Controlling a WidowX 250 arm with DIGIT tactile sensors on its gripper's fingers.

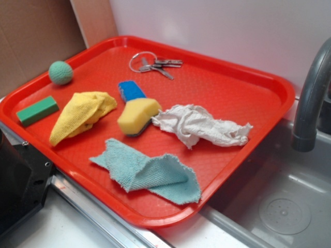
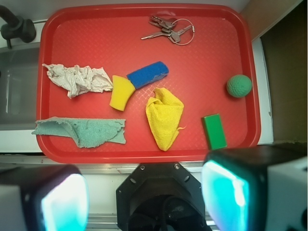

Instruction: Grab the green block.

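Note:
The green block (image 1: 37, 110) is a small emerald bar lying flat near the left rim of the red tray (image 1: 150, 219). In the wrist view the green block (image 2: 214, 131) sits at the tray's (image 2: 144, 155) near right corner, just beyond my right finger. My gripper (image 2: 144, 197) is high above and short of the tray, over the robot's black base. Its jaws stand wide open with nothing between the teal pads (image 2: 225, 195). In the exterior view only a black robot part (image 1: 20, 175) shows at the lower left; the jaws are out of sight there.
On the tray lie a fuzzy teal ball (image 2: 239, 85), a yellow cloth (image 2: 165, 117) beside the block, a yellow sponge (image 2: 121, 92), a blue sponge (image 2: 147, 74), a white rag (image 2: 77, 78), a teal cloth (image 2: 82, 131) and keys (image 2: 168, 30). A faucet (image 1: 310, 98) and sink (image 1: 279, 206) flank the tray.

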